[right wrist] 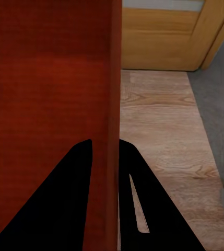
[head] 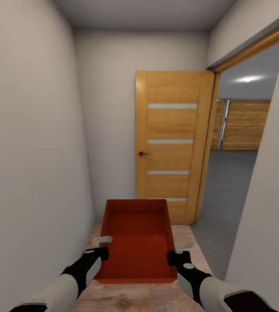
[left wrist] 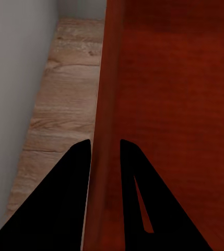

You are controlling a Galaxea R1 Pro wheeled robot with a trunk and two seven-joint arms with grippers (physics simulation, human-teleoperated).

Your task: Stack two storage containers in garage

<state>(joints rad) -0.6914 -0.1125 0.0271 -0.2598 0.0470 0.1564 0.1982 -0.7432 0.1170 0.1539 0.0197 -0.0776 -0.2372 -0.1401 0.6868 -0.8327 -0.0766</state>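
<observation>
both jaws clamp the storage container (head: pixel 138 242) walls, facing the wooden door (head: pixel 173 143).

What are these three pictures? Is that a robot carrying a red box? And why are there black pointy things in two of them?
Yes, it is a robot in a computer-made world. The big picture comes from a camera on its head, looking down over both arms. It carries an orange-red storage container in a narrow hallway with a wood floor. Ahead stands an open wooden door, and on the right a doorway leads to a room with a grey floor. The other two pictures come from cameras on its wrists. The black pointy things are fingers. The left end effector pinches one container wall, and the right end effector pinches the opposite wall.
</observation>
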